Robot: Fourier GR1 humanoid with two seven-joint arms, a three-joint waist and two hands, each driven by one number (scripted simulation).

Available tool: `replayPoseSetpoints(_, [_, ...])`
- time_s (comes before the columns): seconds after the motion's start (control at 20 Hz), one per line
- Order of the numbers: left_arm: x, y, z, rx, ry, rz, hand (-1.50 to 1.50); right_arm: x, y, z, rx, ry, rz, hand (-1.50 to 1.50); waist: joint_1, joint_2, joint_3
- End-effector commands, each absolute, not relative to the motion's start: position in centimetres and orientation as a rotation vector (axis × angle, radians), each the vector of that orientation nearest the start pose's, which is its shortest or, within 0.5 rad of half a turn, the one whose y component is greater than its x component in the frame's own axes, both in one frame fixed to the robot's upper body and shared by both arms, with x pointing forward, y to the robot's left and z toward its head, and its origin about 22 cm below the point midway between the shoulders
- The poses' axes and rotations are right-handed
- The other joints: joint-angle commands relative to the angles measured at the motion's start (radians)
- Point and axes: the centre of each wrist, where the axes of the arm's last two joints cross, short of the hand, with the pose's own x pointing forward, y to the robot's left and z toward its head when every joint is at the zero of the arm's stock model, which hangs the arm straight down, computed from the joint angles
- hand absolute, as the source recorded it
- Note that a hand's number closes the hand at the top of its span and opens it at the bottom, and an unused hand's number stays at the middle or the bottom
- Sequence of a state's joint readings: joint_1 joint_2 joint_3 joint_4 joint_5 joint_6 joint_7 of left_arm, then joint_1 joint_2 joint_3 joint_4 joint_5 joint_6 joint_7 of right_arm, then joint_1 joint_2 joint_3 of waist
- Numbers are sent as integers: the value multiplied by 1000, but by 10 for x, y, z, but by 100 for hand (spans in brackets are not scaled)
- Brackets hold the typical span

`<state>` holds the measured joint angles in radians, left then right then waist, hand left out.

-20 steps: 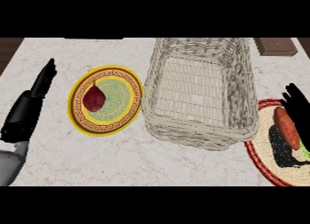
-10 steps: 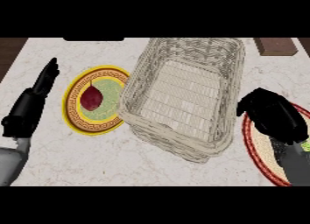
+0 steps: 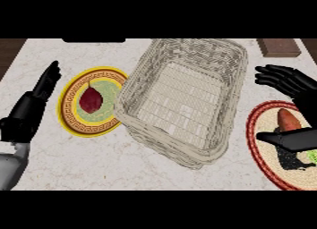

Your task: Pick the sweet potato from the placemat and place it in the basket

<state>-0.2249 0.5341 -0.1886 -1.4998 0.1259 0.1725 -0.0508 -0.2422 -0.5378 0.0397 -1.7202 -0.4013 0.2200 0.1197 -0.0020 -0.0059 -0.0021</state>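
A pale marble bench is filling the view from above. A large woven basket is sitting in the middle, tilted a little on the diagonal, its inside bare. At the right, a round placemat with a red rim is lying on the bench, reaching the view's right edge. The orange sweet potato is lying on it, in its upper half. The right hand is hovering over the placemat with its fingers spread and straight, pointing up and to the left, and its thumb is stretching out below the sweet potato; the hand is holding nothing, though the sweet potato is lying between fingers and thumb. At the left, a yellow plate with a patterned rim is sitting just beside the basket, carrying a dark red vegetable. The left hand is resting at the left edge, fingers straight and pointing upward, holding nothing. A brown block is lying at the far right corner of the bench.
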Motion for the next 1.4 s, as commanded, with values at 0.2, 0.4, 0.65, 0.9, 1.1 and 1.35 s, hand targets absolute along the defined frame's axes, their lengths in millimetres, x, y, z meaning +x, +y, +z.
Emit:
replayPoseSetpoints(0.2, [287, 283, 73, 264, -1725, -395, 0, 286, -340, 252, -432, -1470, 1099, -150, 34, 7, -2])
replayPoseSetpoints(0.4, [296, 282, 77, 268, -1742, -405, 0, 288, -349, 283, -414, -1236, 1391, -150, 44, 19, -1])
replayPoseSetpoints(0.65, [292, 297, 85, 255, -1747, -412, 0, 301, -370, 295, -322, -1050, 1512, -150, 53, 16, 1])
replayPoseSetpoints(0.9, [287, 290, 70, 266, -1734, -394, 0, 324, -365, 283, -310, -949, 1597, -150, 38, 14, 2])
replayPoseSetpoints(1.1, [281, 290, 76, 268, -1732, -372, 0, 334, -382, 249, -313, -909, 1603, -150, 34, 13, 4])
replayPoseSetpoints(1.35, [290, 293, 84, 262, -1732, -393, 0, 351, -378, 219, -291, -907, 1636, -150, 28, 12, 4])
